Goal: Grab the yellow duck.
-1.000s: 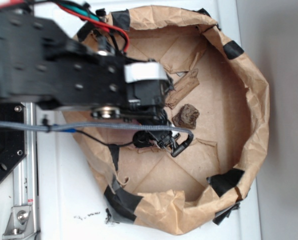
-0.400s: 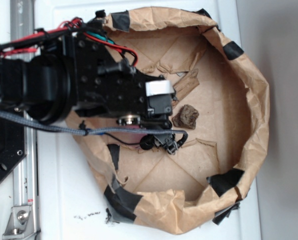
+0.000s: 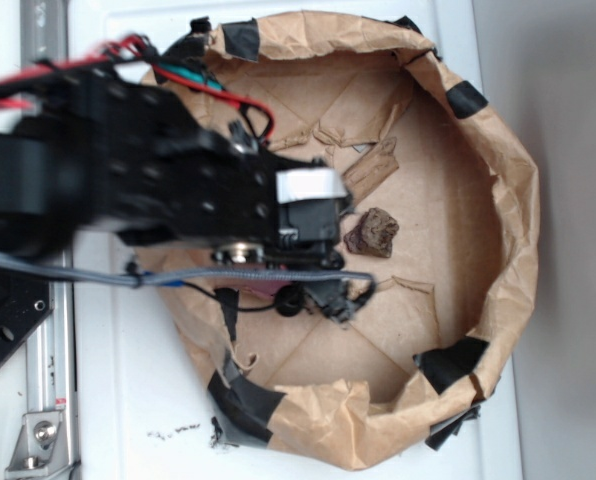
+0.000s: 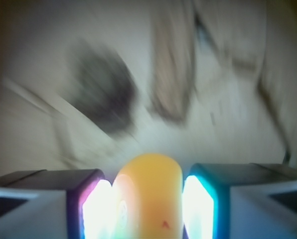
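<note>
Your end effector [image 4: 147,209] is clamped on the yellow duck [image 4: 148,196]; keep the squeeze steady and lift straight, clear of the dark lump [image 4: 101,92].

We see the yellow duck [image 4: 148,196] only in the wrist view: a smooth, rounded yellow-orange shape with a small red mark, pressed between the two glowing fingers [image 4: 197,206], above the blurred brown paper.

My arm [image 3: 158,180] is black, with red wires [image 3: 240,95] and a white label [image 3: 310,184]. The paper basin [image 3: 508,250] is kraft tan, patched with black tape [image 3: 466,98], on a white worktop [image 3: 138,390]. The rock-like lump [image 3: 370,232] is dark brown. The yellow duck [image 4: 148,196] glows orange-yellow between glaring white pads [image 4: 197,206].
</note>
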Robot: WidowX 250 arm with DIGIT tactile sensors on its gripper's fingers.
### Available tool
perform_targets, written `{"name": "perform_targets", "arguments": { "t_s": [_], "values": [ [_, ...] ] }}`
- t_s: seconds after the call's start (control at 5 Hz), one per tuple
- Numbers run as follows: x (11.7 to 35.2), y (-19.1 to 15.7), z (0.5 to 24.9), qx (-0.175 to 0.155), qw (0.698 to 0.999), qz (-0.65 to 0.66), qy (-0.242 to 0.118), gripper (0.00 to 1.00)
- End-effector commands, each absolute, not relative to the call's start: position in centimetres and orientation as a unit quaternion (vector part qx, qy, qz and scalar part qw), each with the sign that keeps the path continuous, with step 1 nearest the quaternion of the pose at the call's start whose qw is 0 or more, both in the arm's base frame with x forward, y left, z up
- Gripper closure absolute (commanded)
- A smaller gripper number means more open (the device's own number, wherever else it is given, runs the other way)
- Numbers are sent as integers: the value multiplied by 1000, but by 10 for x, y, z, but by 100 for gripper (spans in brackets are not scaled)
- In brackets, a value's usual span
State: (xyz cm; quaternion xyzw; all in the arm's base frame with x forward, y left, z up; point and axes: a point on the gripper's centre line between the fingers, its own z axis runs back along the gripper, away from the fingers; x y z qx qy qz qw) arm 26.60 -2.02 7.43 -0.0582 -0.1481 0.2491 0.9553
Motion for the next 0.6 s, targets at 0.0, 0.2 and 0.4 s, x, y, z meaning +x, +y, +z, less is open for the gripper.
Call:
{"name": "perform_targets", "arguments": {
  "t_s": [0.0, 0.2, 0.4],
  "values": [
    [263, -11, 182, -62, 964, 222, -134, 100],
    [258, -9, 182, -48, 962, 229, -142, 100],
    [259, -2, 178, -44, 958, 244, -145, 100]
  ]
}}
